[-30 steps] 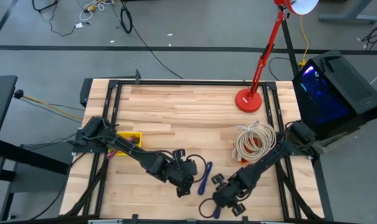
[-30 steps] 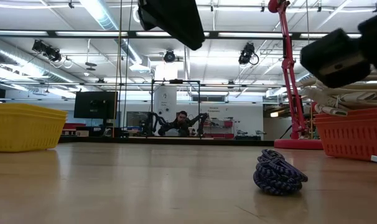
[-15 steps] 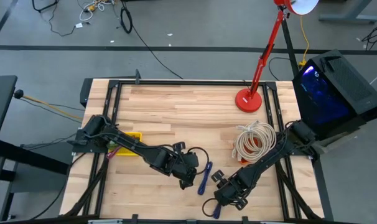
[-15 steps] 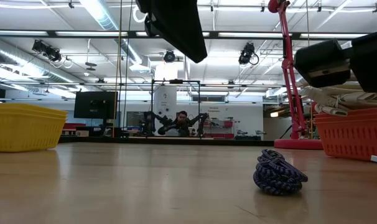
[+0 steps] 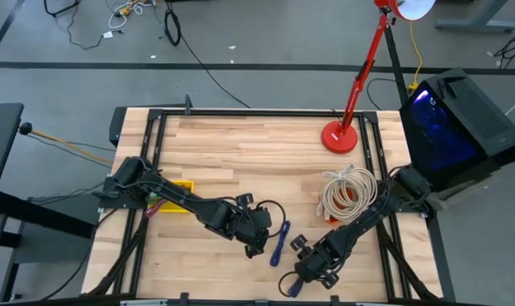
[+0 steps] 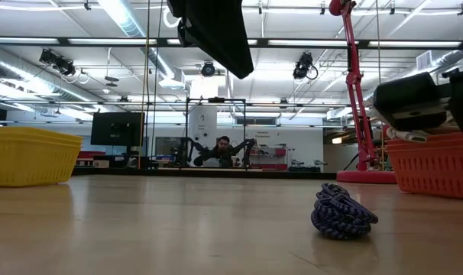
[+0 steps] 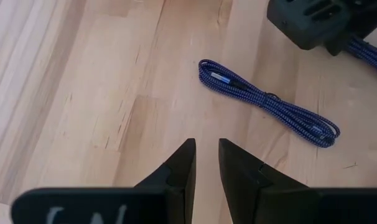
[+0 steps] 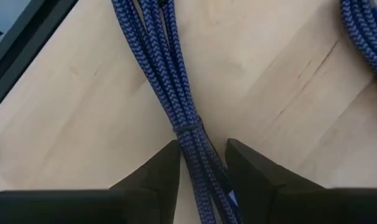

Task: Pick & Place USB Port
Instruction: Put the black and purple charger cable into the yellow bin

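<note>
Two blue braided USB cables lie coiled on the wooden table. One cable [image 5: 280,242] [image 7: 269,102] lies flat just right of my left gripper [image 5: 256,245] [image 7: 206,146], which hovers over bare wood with only a narrow gap between its fingers. The second cable [image 5: 293,287] [image 8: 188,118] lies near the table's near edge. My right gripper [image 5: 311,274] [image 8: 202,149] is open and low over it, pointing down, one finger on each side of the bundle. The low view shows a cable [image 6: 342,214] resting on the table.
An orange basket [image 5: 347,194] [image 6: 438,160] heaped with white cables stands at the right. A yellow basket [image 5: 174,191] [image 6: 29,156] sits at the left, and a red lamp base [image 5: 340,136] at the far right. Bare wood spreads across the table's middle and far side.
My right gripper has come down toward the cable near the table's near edge. My left arm has reached a little farther toward the table's right, then kept still. Both cables lie where they were.
</note>
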